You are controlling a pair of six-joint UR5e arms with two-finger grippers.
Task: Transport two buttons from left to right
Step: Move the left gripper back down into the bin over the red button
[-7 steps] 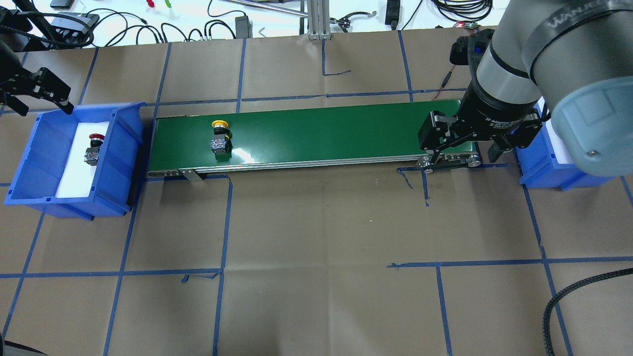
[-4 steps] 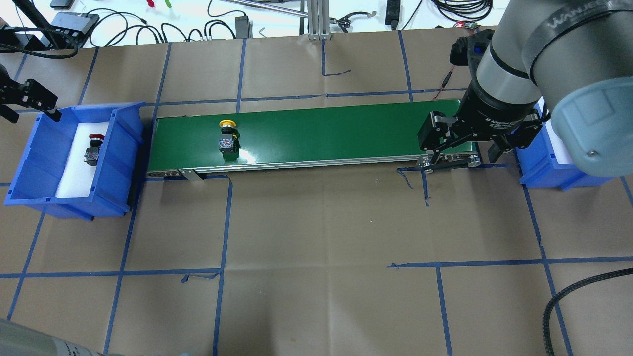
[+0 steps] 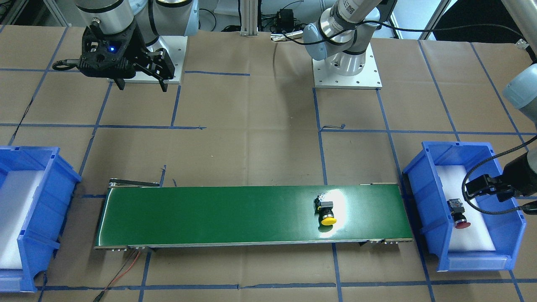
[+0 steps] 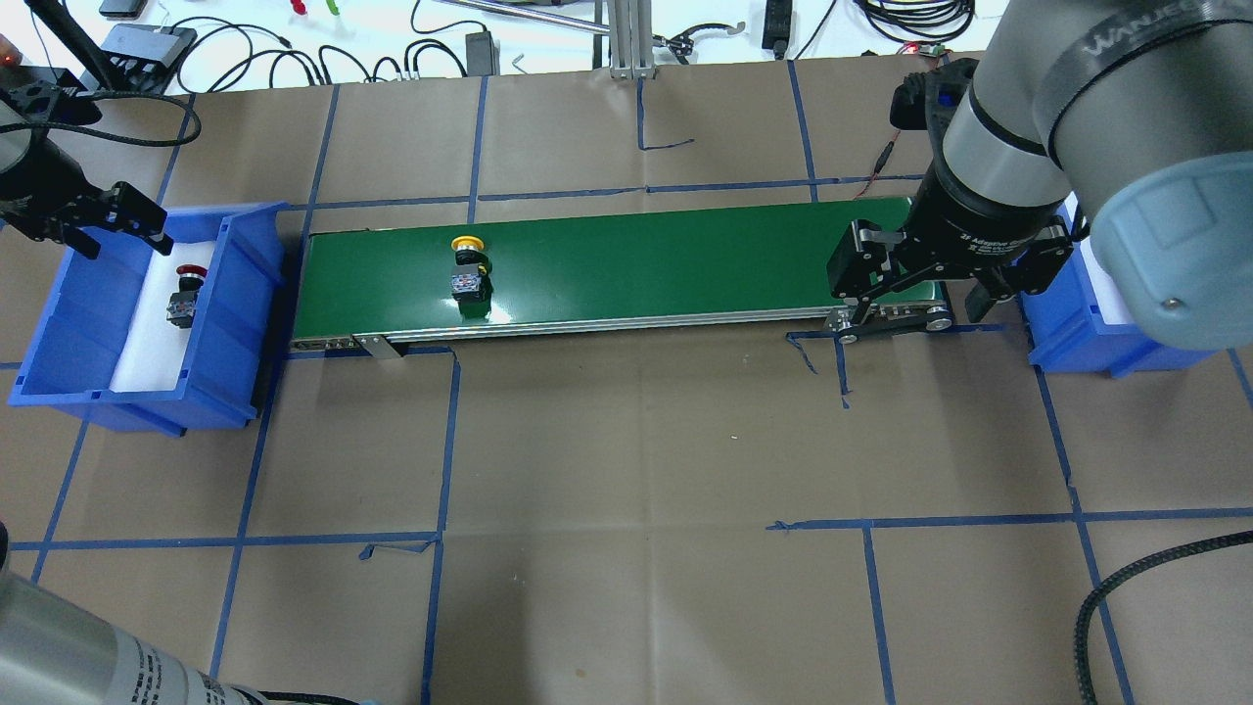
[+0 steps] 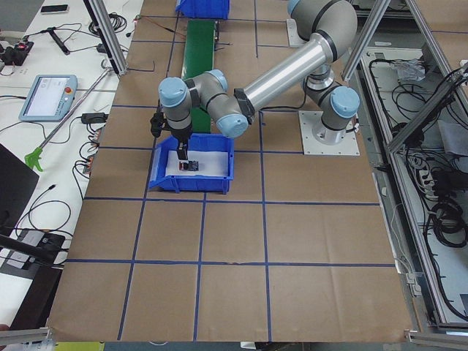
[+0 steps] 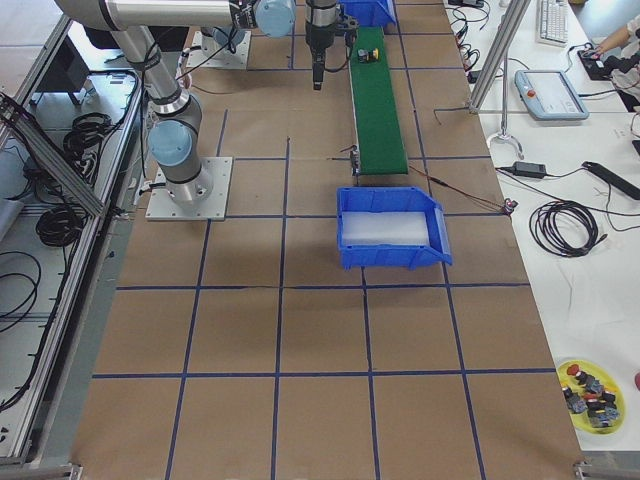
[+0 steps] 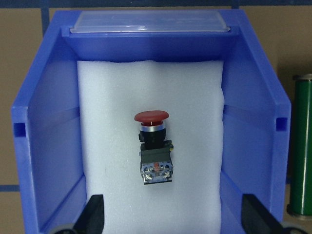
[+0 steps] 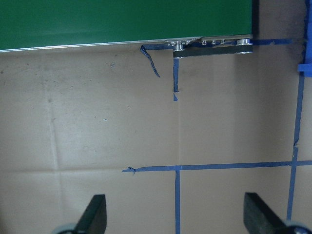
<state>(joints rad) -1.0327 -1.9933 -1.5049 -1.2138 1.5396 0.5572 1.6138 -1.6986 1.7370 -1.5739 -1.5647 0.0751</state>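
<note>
Left tool [image 7: 174,215], newly over bin [image 7: 46,146], wide, empty-looking

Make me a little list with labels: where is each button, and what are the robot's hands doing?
Yellow button: lying on the green belt, near its left end
Red button: on white foam inside the left blue bin
Left gripper: open, over that bin
Right gripper: open, empty, by the belt's right end
</note>
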